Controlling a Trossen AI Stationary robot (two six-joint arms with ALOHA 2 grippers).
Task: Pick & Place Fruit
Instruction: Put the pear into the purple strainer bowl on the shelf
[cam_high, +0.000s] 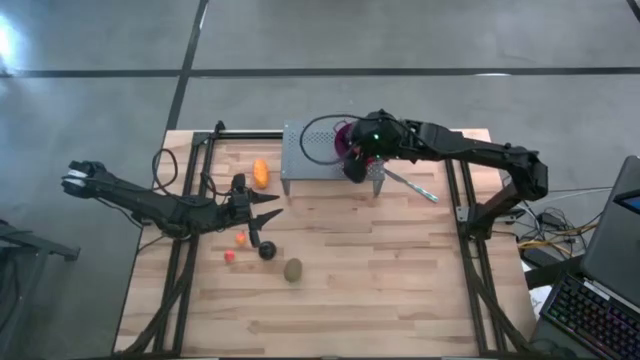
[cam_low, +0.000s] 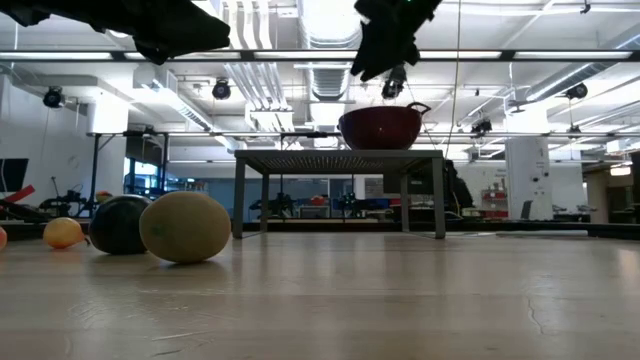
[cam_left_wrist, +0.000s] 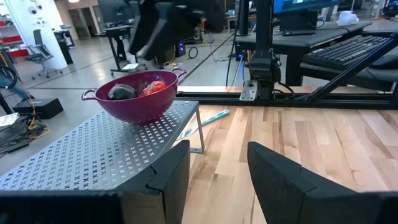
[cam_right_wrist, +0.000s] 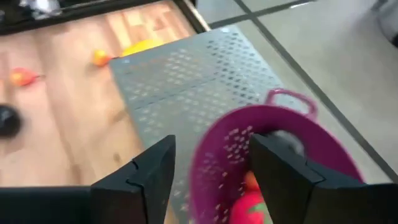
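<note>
The step in hand looks like a drop-off. The right gripper (cam_high: 352, 150) is held over the purple bowl with little holes (cam_right_wrist: 273, 155), which sits on the grey metal stand with punched holes (cam_high: 305, 155). Its fingers are spread with nothing between them. Inside the bowl a red round fruit (cam_left_wrist: 155, 88) and a dark round fruit (cam_left_wrist: 121, 92) can be seen.

The left gripper (cam_high: 268, 205) is held high over the wooden counter (cam_high: 400, 280), fingers apart and empty, near the fruit that is left.

On the counter are found a long orange fruit (cam_high: 261, 173), a small orange ball (cam_high: 241, 238), a small red ball (cam_high: 230, 256), a black round fruit (cam_high: 267, 250) and a brown-green oval fruit (cam_high: 293, 269).

Next, one of these fruits probably has to be picked. The gripper would need to be lowered around it and closed gently, since round fruits can roll.

The long orange fruit lies flat beside the stand, its long side pointing from the counter's near edge to its far edge.
</note>
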